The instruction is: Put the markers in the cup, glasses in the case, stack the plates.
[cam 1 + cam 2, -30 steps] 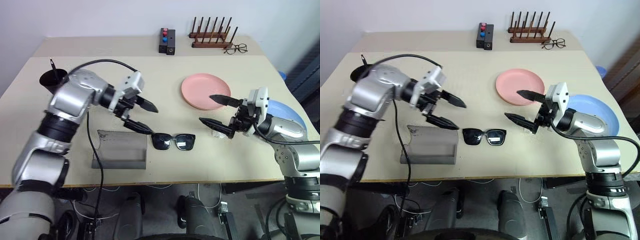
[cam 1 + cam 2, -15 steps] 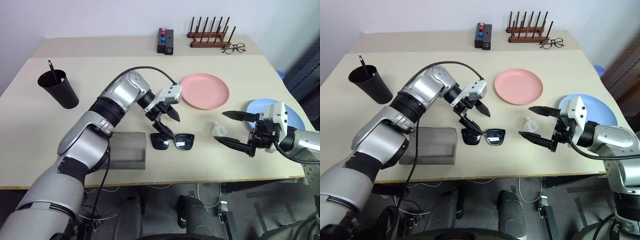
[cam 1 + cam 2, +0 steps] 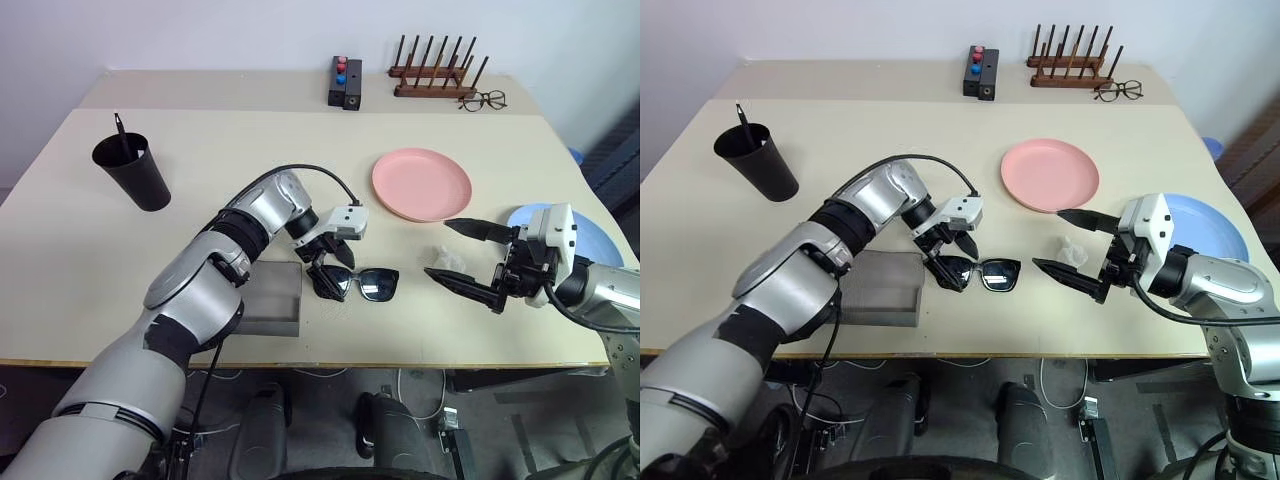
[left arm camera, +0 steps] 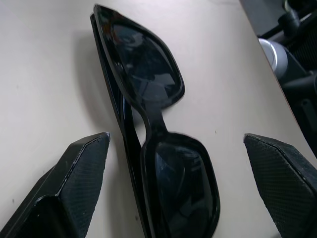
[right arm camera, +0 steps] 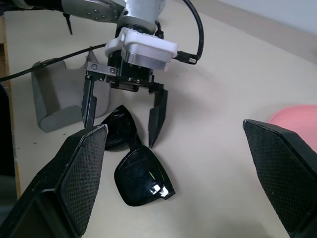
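Lying lenses-up near the front edge of the beige table [image 3: 250,140], just right of the grey felt case [image 3: 268,312]: black sunglasses [image 3: 980,272], arms folded. Spread and straddling the lens nearest the case, not yet pinching: left gripper [image 5: 121,119], fingers [image 4: 74,173] either side of the frame. Spread and empty, well apart to the right: right gripper [image 3: 463,260]. Probably light, stiff and glossy, so likely to slip or skid on the tabletop; best taken across the thick frame rim, not the scratch-prone lens faces.

two plates [image 3: 421,184], one cup [image 3: 133,171], one sunglasses [image 3: 360,283], one case [image 3: 270,312]
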Robot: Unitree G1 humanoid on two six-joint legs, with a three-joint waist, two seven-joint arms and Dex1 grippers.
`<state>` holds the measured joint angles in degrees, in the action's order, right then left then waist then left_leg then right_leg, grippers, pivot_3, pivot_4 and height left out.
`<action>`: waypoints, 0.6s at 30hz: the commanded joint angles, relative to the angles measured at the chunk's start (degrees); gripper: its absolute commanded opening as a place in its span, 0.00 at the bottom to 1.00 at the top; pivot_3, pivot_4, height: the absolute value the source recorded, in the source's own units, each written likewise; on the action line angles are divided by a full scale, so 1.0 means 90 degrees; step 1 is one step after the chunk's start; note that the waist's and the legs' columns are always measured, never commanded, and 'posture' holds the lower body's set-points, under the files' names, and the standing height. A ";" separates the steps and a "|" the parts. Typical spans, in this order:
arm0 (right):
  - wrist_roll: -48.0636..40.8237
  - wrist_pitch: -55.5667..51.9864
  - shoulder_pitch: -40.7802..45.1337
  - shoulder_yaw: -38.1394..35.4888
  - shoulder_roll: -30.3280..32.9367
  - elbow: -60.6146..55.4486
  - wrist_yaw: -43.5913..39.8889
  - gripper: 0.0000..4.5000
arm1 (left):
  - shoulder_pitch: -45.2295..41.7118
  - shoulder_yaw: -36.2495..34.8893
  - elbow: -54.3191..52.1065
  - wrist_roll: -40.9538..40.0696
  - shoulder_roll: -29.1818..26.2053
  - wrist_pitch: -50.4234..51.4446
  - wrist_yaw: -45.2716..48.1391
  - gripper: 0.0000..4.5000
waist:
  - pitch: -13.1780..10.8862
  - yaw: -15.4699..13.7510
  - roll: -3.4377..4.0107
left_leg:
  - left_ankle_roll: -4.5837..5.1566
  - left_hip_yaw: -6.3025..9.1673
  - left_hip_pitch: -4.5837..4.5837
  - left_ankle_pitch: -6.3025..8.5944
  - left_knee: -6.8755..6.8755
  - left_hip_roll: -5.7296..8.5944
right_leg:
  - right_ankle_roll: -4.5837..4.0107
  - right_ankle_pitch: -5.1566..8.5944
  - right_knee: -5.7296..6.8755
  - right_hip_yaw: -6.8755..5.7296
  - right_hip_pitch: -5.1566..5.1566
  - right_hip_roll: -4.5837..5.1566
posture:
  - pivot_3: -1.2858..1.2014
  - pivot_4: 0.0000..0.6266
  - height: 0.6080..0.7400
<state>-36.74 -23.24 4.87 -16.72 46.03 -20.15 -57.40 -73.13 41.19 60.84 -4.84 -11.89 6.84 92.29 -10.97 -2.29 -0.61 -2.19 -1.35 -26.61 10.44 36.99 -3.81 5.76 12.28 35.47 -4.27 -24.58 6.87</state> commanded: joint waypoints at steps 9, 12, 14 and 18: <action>-0.0034 0.0177 0.0000 -0.0162 -0.0038 -0.0179 0.0144 1.00 | -0.0037 -0.0728 0.0281 0.0513 0.0247 -0.0266 0.0023 0.01 | 0.0002 -0.0004 0.0003 | 0.0001 0.0000 0.0011 0.0001 0.0005 0.0000 | 0.0005 0.0003 -0.0004 0.0000 0.0018 0.0000 | 0.52 0.24 1.00; -0.0005 0.0211 0.0021 -0.0144 -0.0041 -0.0146 0.0168 1.00 | -0.0007 -0.0743 0.0259 0.0508 0.0249 -0.0246 0.0023 0.01 | 0.0002 0.0001 0.0003 | 0.0001 0.0001 0.0012 0.0001 0.0008 0.0000 | 0.0008 0.0003 -0.0004 0.0000 0.0018 0.0000 | 0.52 0.24 1.00; 0.0018 0.0242 0.0031 -0.0121 -0.0052 -0.0119 0.0174 1.00 | -0.0058 -0.0855 0.0266 0.0456 0.0271 -0.0155 0.0023 0.01 | 0.0002 -0.0001 0.0003 | 0.0001 0.0001 0.0012 0.0001 0.0008 0.0000 | 0.0007 0.0003 -0.0003 0.0000 0.0018 0.0000 | 0.52 0.24 1.00; 0.0044 0.0293 0.0033 -0.0101 -0.0071 -0.0074 0.0163 1.00 | -0.0250 -0.0885 0.0141 0.0094 0.0201 0.0255 0.0023 0.01 | 0.0002 -0.0004 0.0003 | 0.0001 0.0001 0.0010 0.0001 0.0009 0.0000 | 0.0006 0.0002 -0.0003 0.0000 0.0018 0.0000 | 0.52 0.24 1.00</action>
<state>-36.17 -21.79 4.72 -16.68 45.79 -20.09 -56.03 -73.37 33.95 63.06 -2.56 -9.56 7.54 92.38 -10.95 -2.32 -0.59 -2.18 -1.35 -26.52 10.45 37.08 -3.81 5.81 12.30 35.44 -4.27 -24.42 6.87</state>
